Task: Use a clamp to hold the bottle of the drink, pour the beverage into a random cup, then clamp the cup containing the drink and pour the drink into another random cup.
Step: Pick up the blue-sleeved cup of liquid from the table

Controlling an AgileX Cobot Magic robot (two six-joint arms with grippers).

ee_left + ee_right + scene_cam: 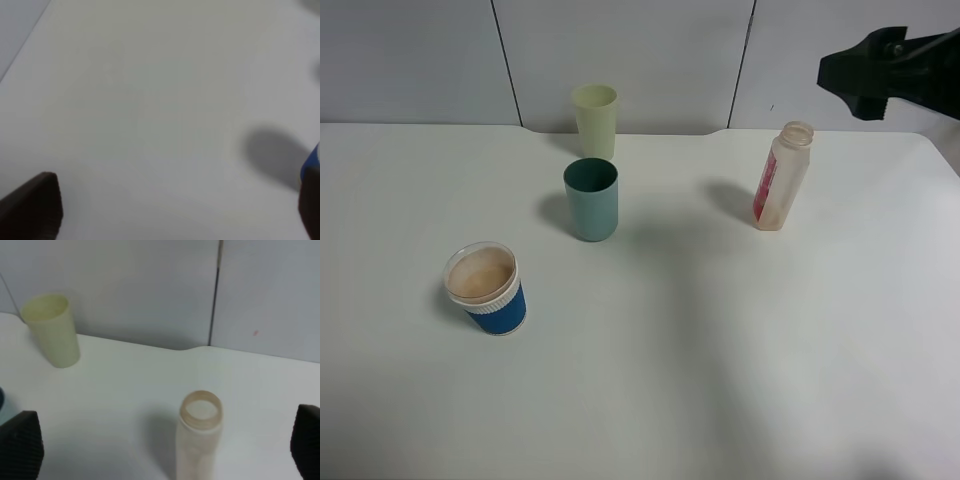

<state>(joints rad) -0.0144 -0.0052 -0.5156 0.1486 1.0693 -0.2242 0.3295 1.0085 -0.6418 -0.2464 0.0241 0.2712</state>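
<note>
The pale-peach bottle (782,177) with a pink-red label stands upright and uncapped at the right of the white table (740,360). My right gripper (847,74) hangs above and in front of it, open and empty. In the right wrist view the bottle (200,440) sits between the wide-apart fingertips (20,445), apart from both. The blue-and-white cup (486,288), tan inside, stands front left. The teal tumbler (591,198) stands mid-table. My left gripper (172,207) is open over bare table, and a blue sliver of the cup (311,162) shows beside one fingertip (32,210). The exterior view does not show the left arm.
A pale yellow-green tumbler (595,120) stands behind the teal one near the back wall (650,50), and the right wrist view shows this tumbler (52,330) too. Bare table (150,100) fills the left wrist view.
</note>
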